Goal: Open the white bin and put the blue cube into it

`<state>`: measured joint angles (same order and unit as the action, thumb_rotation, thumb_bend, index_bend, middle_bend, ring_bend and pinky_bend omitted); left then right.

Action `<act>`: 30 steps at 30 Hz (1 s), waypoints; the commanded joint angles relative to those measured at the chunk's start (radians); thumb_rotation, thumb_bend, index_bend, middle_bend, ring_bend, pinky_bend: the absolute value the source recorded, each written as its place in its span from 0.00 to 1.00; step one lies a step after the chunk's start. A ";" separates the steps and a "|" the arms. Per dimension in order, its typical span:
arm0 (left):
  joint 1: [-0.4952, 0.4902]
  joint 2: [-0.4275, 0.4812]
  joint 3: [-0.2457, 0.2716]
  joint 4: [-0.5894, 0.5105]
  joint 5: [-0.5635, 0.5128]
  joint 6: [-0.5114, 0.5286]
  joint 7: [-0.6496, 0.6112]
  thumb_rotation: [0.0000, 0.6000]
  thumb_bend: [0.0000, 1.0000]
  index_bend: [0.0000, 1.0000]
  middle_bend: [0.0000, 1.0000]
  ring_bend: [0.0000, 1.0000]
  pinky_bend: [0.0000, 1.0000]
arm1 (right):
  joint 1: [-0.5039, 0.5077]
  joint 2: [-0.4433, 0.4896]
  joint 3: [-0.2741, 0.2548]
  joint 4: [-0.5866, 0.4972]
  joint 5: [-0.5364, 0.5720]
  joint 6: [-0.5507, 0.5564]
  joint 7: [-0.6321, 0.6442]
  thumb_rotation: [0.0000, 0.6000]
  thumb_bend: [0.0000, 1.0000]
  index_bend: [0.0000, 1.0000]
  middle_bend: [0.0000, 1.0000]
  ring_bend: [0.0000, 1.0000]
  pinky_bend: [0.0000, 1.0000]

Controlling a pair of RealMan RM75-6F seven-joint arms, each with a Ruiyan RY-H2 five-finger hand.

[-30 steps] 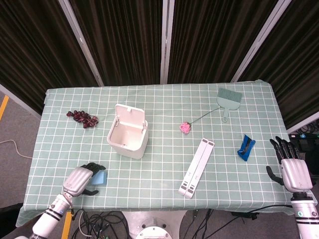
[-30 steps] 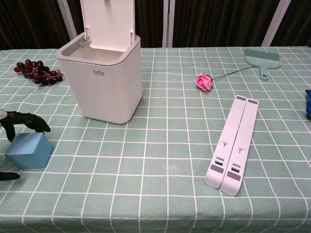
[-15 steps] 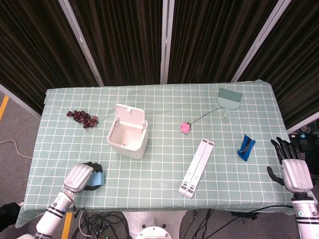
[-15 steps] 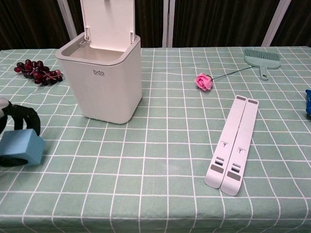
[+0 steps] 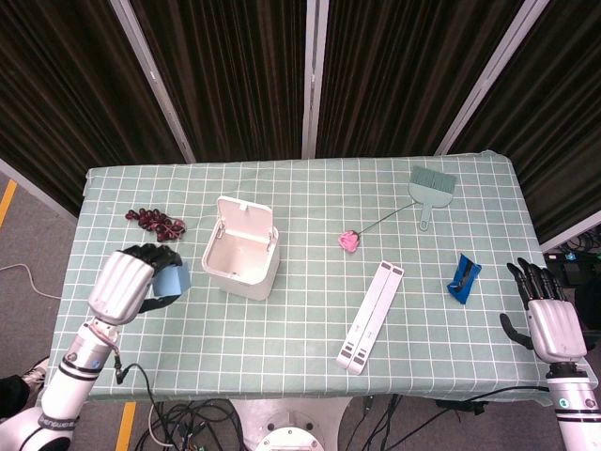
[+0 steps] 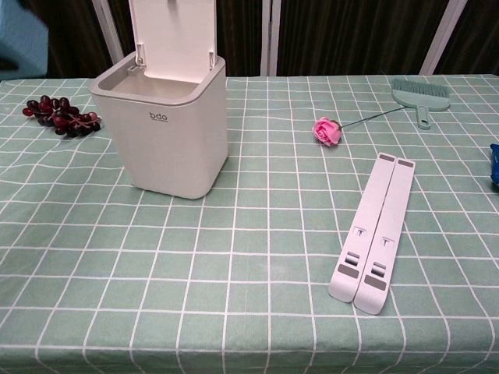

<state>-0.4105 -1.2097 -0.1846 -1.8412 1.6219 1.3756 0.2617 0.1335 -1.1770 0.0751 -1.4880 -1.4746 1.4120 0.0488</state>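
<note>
From above, the left hand (image 5: 127, 282) grips the cube (image 5: 171, 278) in the air just left of the bin (image 5: 240, 252), whose lid stands open. The chest view catches only a blue blur at its top-left corner. The right hand (image 5: 547, 318), fingers spread and holding nothing, shows overhead only, over the worktop's (image 5: 300, 338) right edge.

In the chest view the blue cube (image 6: 22, 35) is a blur cropped by the top-left corner, and a blue object (image 6: 494, 162) is cut by the right edge.
</note>
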 commanded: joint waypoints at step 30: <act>0.156 -0.025 0.156 0.128 -0.109 0.185 -0.046 1.00 0.10 0.07 0.09 0.04 0.21 | -0.013 -0.003 0.001 0.047 0.006 0.007 0.062 1.00 0.28 0.00 0.00 0.00 0.00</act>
<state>-0.3633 -1.2877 -0.1170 -1.7152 1.5419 1.4804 0.2384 0.1198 -1.1797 0.0758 -1.4395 -1.4675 1.4189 0.1128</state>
